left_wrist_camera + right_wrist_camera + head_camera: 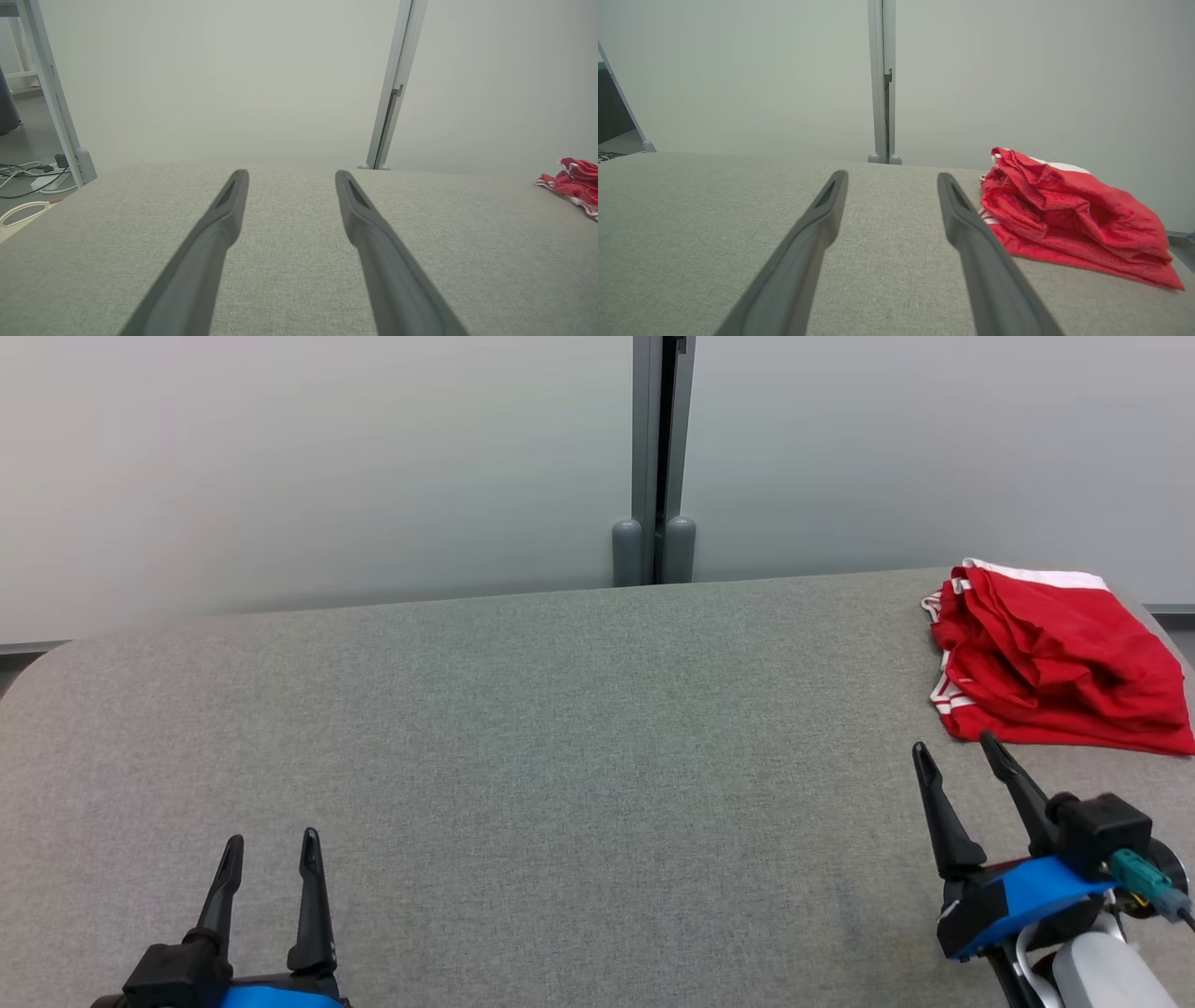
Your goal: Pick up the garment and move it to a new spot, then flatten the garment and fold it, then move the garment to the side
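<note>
**Red garment bunched at the table's far right corner, both grippers empty**

The red mesh garment with white trim [1055,658] lies in a loose, creased heap on the grey fabric-covered table [523,728], well to the right of the grey metal post [658,457] that rises behind the table's back edge. Several layers are doubled over one another, with a white band along the side facing the wall. Its right side reaches the table's rounded corner.

The right gripper [952,744] stands on the same side of the post, just in front of the garment's near hem. Its two dark fingers are spread wide and hold nothing. One fingertip comes very close to the hem, but the pictures do not settle whether it touches. The left gripper [272,837] is far off on the other side of the post, near the table's front. It is also spread and empty, over bare cloth.

This layout fits two stages: a rumpled garment waiting to be lifted to a new spot, or a roughly folded one already set aside. The pictures do not say which.

Judging the risks:
- The heap sits close to the corner, so a nudge away from the post from the nearby finger could push it over the edge.
- The mesh looks thin and slippery. A pinch might catch only the top layer, so the rest would trail or unfold.
- If this is a finished fold, any brush from that finger could undo it.
</note>
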